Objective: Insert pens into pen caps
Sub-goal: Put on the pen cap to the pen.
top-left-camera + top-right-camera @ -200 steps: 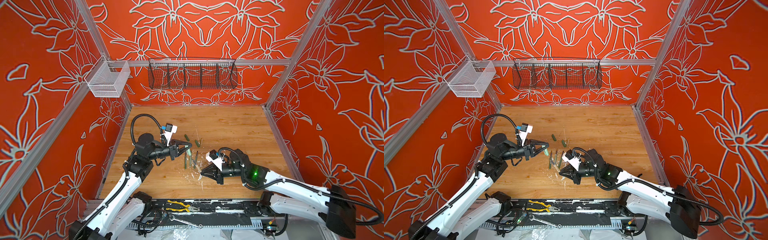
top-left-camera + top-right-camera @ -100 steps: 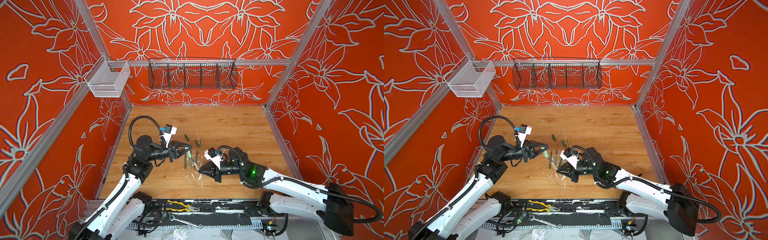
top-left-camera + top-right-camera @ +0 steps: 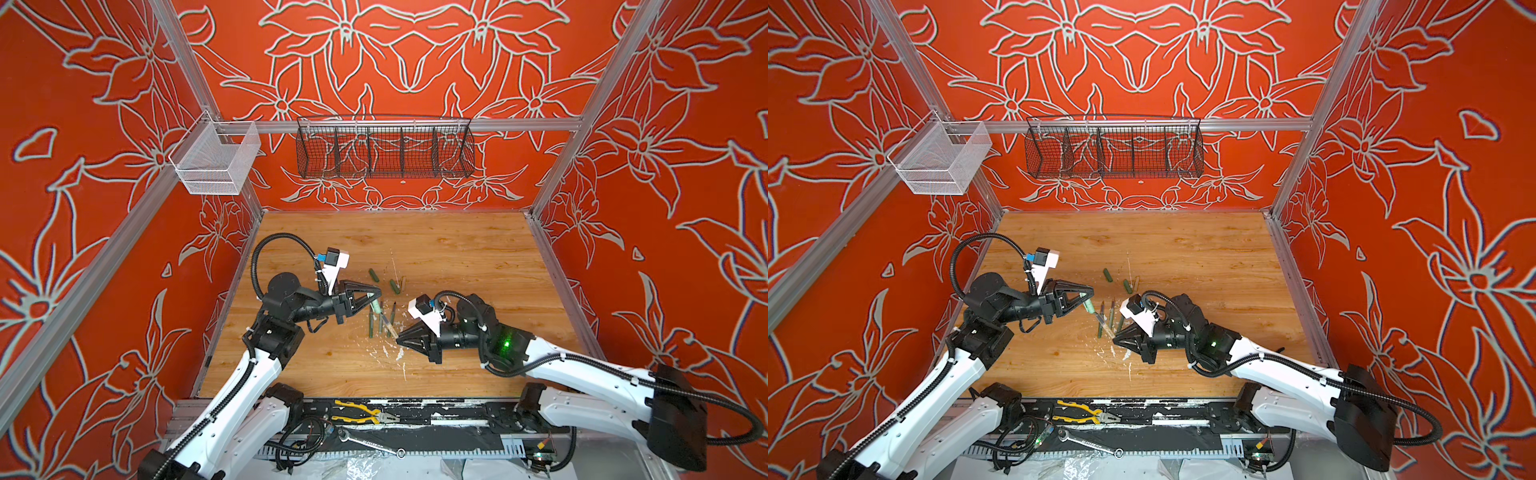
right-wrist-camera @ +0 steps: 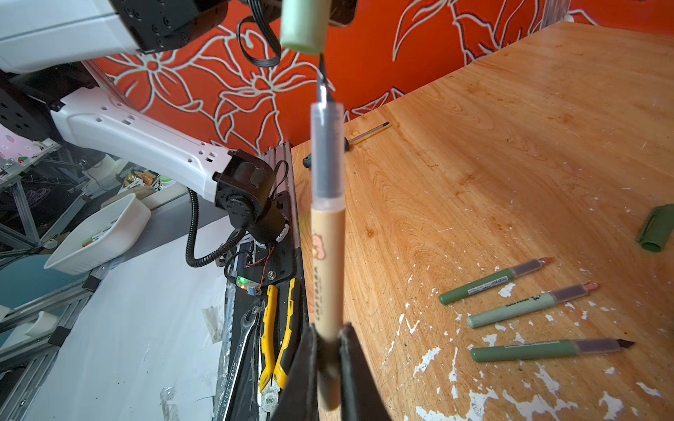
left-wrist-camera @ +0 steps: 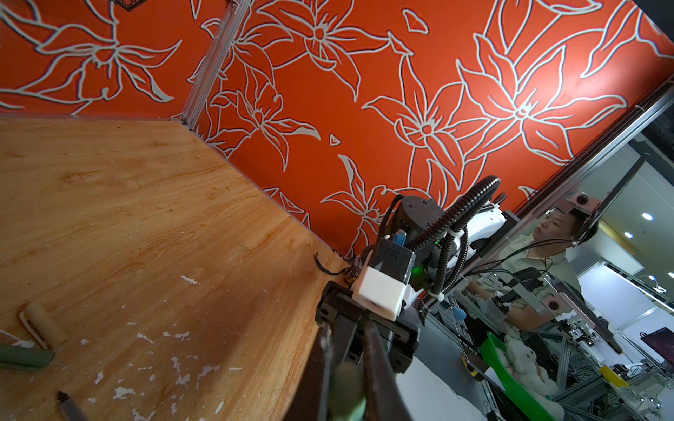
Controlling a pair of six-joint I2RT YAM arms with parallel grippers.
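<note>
No pen is capped: right gripper [image 4: 326, 339] clamps the tan pen [image 4: 327, 233], tip just before the pale-green cap [image 4: 302, 25] that left gripper [image 3: 376, 296] pinches.

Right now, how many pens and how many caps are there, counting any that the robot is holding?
Pens: 4 (three green pens on the table, one tan pen in the right hand)
Caps: 4 (two dark green caps and one tan cap on the table, one pale green cap in the left hand)
Total: 8
</note>
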